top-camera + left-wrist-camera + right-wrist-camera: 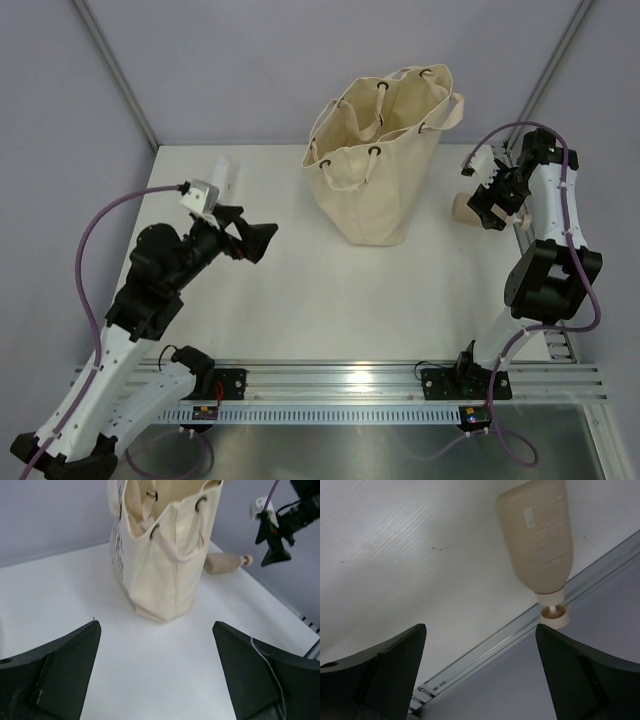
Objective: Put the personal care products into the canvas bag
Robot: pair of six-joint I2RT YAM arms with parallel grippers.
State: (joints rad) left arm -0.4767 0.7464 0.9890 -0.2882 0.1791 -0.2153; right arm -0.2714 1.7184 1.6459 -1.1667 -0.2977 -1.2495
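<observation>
At left of the worktop [300, 290], left end effector [262, 243] is off the surface and aimed toward the bag. Fingers are spread wide with nothing between them.

Centre-rear: canvas bag [375, 185] stands upright on the worktop, mouth open, rope handles [172, 550] threaded through dark eyelets. No contents are visible from any view.

Right of the bag: one amber-beige bottle [540, 535] lies on its side on the worktop, near the bag's base but not touching it. Its white cap [554, 614] points toward the metal rail [485, 652] at the worktop edge.

Far right: right end effector [482, 195] hangs above the bottle, fingers wide apart, holding nothing and clear of the bottle.
</observation>
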